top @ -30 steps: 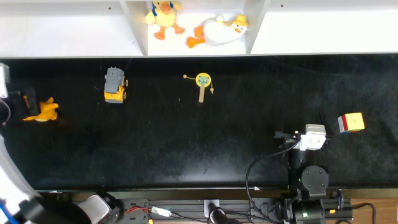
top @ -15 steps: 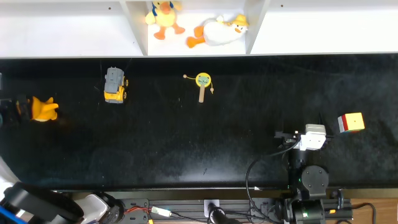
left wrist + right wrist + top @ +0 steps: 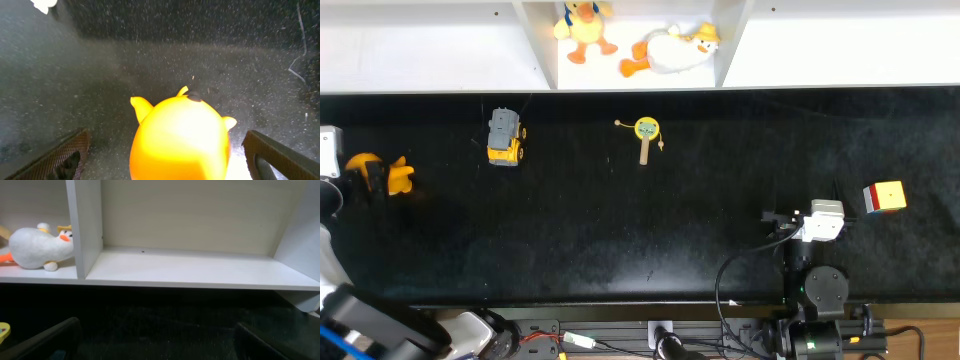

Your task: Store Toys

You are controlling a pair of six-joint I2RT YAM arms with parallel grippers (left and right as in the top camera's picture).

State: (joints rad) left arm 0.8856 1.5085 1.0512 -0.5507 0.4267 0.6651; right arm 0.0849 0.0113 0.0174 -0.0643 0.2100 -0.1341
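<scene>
Shelf [image 3: 420,50] runs along 12 o'clock. Its middle bay already holds the yellow duck plush [image 3: 584,24] and the white goose plush [image 3: 670,50]. The black table [image 3: 620,230] lies below it.

Change over the last second: the left arm [image 3: 332,250] has swung about at the 9 o'clock edge. The left gripper [image 3: 165,150] is now above the orange toy [image 3: 180,135], fingers wide, one on each side with a gap showing on both. It has not yet closed. The toy sits on the table at 9 o'clock, roughly where it was.

Right gripper [image 3: 155,340] is unmoved near 4 o'clock, fingers wide, holding nothing, facing the shelf.

Judgement: the grasp looks lined up, so lowering to the toy should come next, before closing.

Truck [image 3: 505,137] at 10 o'clock, rattle [image 3: 646,131] at 12 and cube [image 3: 884,197] at 3 are untouched.
</scene>
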